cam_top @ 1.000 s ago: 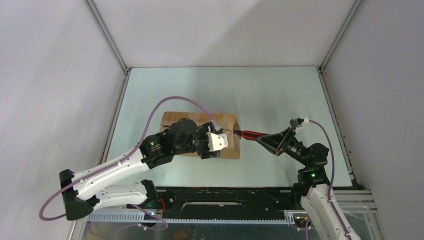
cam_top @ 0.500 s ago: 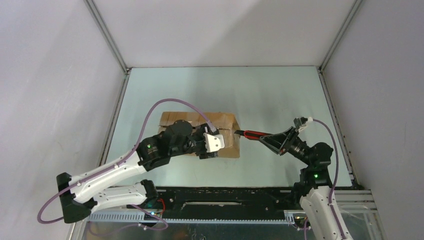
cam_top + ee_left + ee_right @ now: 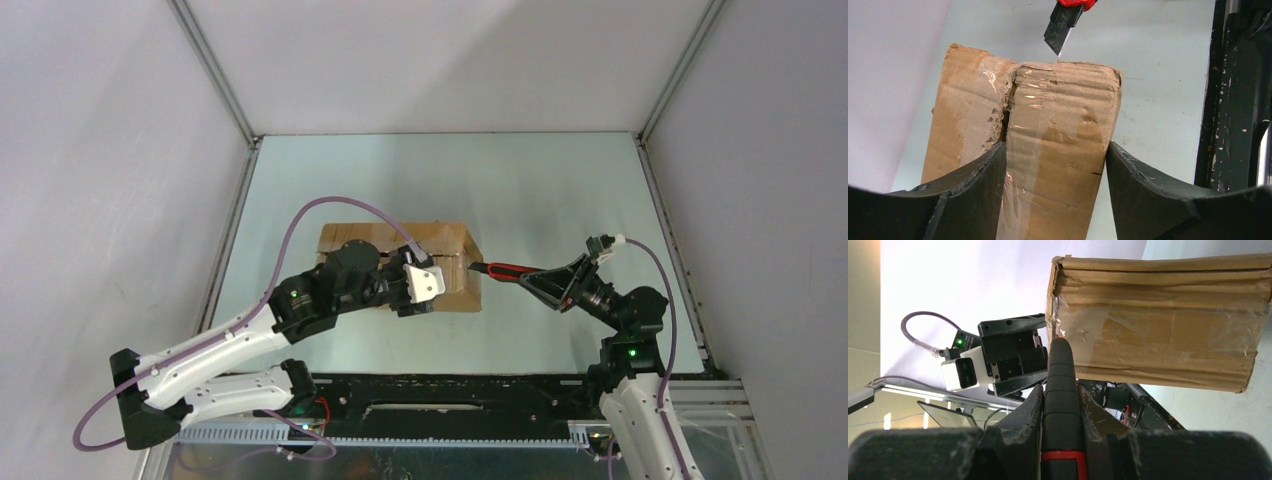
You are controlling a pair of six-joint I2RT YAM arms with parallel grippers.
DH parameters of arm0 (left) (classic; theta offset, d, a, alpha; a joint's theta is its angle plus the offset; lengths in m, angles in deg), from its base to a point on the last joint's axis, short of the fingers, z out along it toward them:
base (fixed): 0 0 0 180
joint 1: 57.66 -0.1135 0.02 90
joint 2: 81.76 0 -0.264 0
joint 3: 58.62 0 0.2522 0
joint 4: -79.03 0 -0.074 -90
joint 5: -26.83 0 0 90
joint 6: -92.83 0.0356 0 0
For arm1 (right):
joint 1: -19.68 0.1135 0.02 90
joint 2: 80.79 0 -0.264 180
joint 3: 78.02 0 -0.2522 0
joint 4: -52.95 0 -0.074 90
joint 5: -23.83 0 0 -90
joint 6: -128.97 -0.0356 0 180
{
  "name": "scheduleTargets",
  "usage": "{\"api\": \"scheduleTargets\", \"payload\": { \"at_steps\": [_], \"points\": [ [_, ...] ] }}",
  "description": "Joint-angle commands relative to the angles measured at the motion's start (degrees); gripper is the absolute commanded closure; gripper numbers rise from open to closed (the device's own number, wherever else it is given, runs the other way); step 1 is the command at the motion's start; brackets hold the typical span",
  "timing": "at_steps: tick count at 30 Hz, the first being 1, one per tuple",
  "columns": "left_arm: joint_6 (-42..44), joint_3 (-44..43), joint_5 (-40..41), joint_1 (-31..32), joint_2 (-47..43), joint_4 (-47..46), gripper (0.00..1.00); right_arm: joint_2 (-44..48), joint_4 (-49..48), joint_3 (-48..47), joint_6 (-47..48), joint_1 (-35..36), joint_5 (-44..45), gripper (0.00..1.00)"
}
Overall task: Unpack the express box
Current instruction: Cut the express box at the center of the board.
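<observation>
Left claw (image 3: pixel 1056 145): wide, clamping oblong brown corrugated cardboard express box (image 3: pixel 1063 105)
Right claw (image 3: pixel 1059 390): narrow, pinching red-handled utility knife (image 3: pixel 505 268)
Blade (image 3: pixel 1058 36): at box's end edge

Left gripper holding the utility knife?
No, the utility knife sits clamped in the right gripper; the left gripper holds the express box.

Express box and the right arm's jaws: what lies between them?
The red-handled utility knife, clamped in those jaws, spans the gap, its blade tip at the taped end of the express box. The top external view shows it.
</observation>
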Motion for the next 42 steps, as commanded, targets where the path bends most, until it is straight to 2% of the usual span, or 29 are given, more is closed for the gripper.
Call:
{"api": "scheduleTargets", "payload": {
  "at_steps": [1, 16, 28, 42],
  "points": [
    [0.55, 0.24, -0.86, -0.21, -0.81, -5.01, 0.36, 0.5, -4.82, -1.74, -2.18, -0.24, 0.0, 1.0],
    [0.53, -0.46, -1.3, -0.21, -0.75, -4.38, 0.37, -2.17, -7.11, -1.43, -1.69, 3.59, 3.36, 1.0],
    [0.6, -0.46, -1.21, -0.21, -1.01, -3.95, 0.37, -1.54, -5.0, -0.88, -0.75, 3.06, 4.04, 1.0],
    [0.64, -0.62, -1.42, -0.21, -0.73, -4.1, 0.38, -2.91, -6.88, -0.72, -0.68, 5.86, 5.41, 1.0]
  ]
}}
